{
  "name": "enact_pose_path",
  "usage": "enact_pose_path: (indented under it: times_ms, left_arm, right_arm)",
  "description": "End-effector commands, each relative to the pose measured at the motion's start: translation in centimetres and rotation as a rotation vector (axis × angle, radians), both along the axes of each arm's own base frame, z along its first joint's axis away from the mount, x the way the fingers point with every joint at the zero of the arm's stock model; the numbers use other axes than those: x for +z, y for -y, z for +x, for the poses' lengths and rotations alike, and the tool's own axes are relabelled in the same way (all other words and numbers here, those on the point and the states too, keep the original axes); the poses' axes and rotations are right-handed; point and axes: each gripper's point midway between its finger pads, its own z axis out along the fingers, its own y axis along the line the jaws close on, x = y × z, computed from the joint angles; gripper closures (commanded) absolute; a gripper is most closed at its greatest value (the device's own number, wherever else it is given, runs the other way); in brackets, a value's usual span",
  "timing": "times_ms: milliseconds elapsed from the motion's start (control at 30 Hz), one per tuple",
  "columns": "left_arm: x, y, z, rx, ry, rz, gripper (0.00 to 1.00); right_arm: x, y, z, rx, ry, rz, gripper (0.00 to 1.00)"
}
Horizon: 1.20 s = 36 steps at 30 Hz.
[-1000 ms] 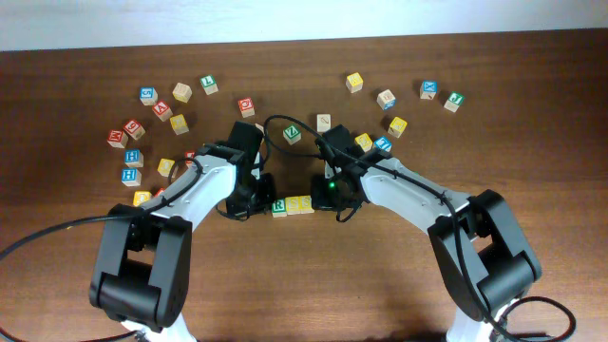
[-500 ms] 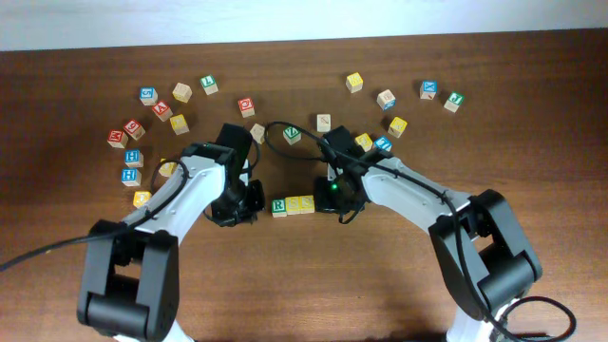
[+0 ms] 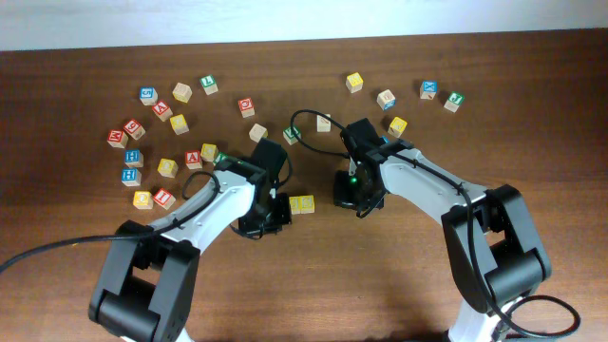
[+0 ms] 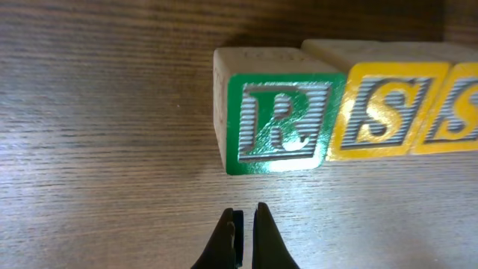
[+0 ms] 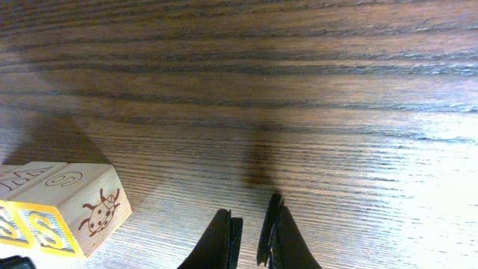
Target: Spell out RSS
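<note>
The green-bordered R cube [image 4: 280, 123] sits on the table with two yellow S cubes [image 4: 385, 112] [image 4: 455, 108] touching in a row to its right, reading R S S. In the overhead view the yellow S cubes [image 3: 301, 203] show; the R is hidden under my left wrist. My left gripper [image 4: 243, 224] [image 3: 264, 217] is just in front of the R cube, apart from it, fingers together and empty. My right gripper [image 5: 252, 224] [image 3: 356, 195] hovers over bare wood to the right of the end S cube [image 5: 45, 228], fingers nearly together and empty.
Several loose letter cubes lie scattered at the back left [image 3: 152, 104] and back right [image 3: 394, 123]; some sit close behind my left arm [image 3: 195, 157]. The end cube's side shows a ladybug [image 5: 101, 213]. The table's back edge [image 3: 304, 38] runs along the top.
My left gripper has moved right and toward the front, now covering the R in the overhead view. My right gripper has drawn away to the right of the row. The row has not moved.
</note>
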Motion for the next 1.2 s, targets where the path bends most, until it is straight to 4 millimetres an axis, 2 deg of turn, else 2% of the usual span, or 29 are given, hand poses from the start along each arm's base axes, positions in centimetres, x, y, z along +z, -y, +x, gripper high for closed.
enact_pose_path:
  times_ms: [0, 133, 333, 1167]
  left_arm:
    - [-0.1, -0.2, 0.1, 0.018, 0.021, 0.01, 1.0]
    - [-0.3, -0.1, 0.8, 0.019, 0.048, 0.009, 1.0]
    - [-1.3, -0.1, 0.9, 0.019, 0.033, 0.021, 1.0]
    - [-1.3, 0.1, 1.3, 0.018, 0.049, 0.012, 1.0]
  right_arm:
    - [-0.5, 0.1, -0.3, 0.014, -0.005, -0.014, 0.93]
    - [-0.5, 0.1, -0.3, 0.015, -0.006, -0.014, 0.92]
    - [-0.5, 0.1, -0.3, 0.014, -0.006, -0.015, 0.93]
    - [-0.5, 0.3, -0.1, 0.012, 0.001, -0.028, 0.93]
